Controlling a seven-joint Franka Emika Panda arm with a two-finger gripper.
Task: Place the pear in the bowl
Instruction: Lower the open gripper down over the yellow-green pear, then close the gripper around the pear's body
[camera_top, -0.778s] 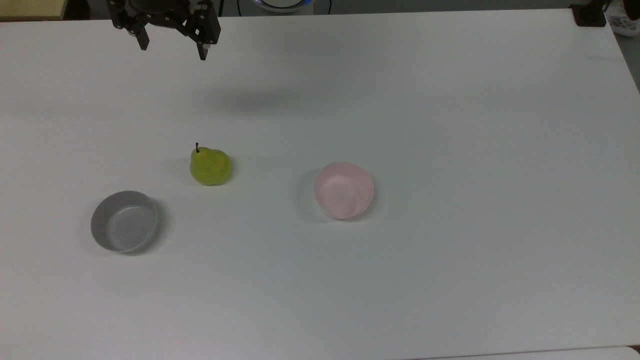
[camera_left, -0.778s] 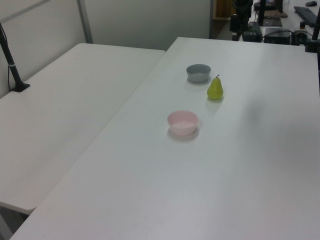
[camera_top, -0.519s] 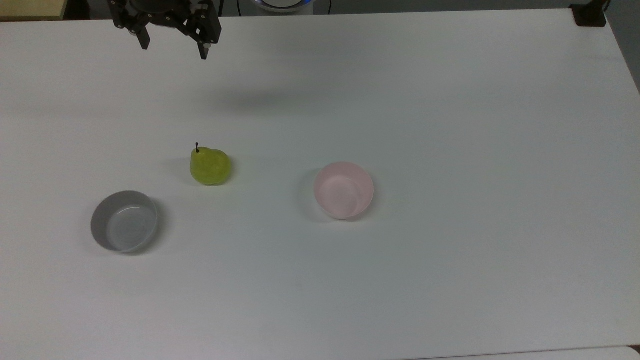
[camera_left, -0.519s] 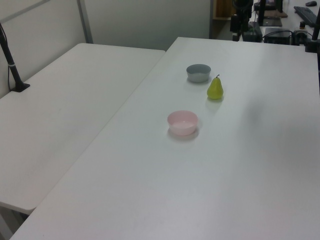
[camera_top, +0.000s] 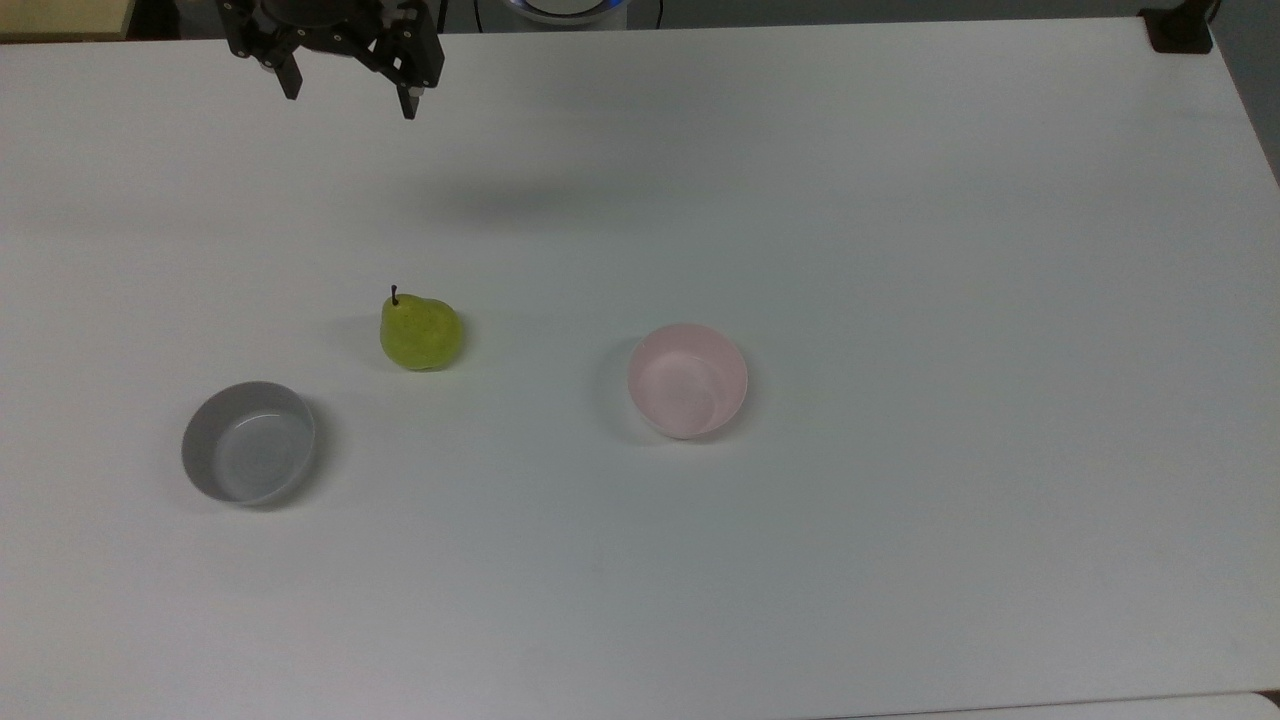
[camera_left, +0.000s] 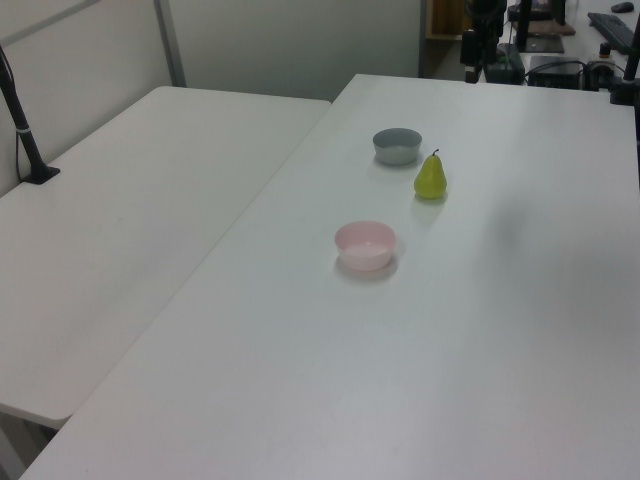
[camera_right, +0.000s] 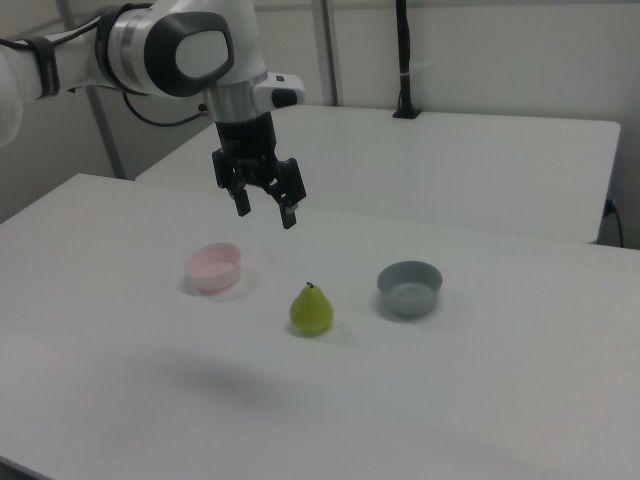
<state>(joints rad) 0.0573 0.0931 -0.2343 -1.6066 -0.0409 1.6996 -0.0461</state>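
Hanging high over the table (camera_top: 900, 250), my claw (camera_top: 347, 98) is spread and empty, well apart from everything. On the top view's clock, the pear (camera_top: 420, 333) stands upright at my 6, the bowl (camera_top: 688, 380) sits at the pear's 4, apart, and the grey bowl (camera_top: 248, 442) at its 8.

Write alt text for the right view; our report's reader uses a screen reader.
A robot arm's open gripper hangs above a white table, holding nothing. Below it a yellow-green pear stands upright between a pale pink bowl on the right view's left and a grey bowl on the right view's right, both empty.
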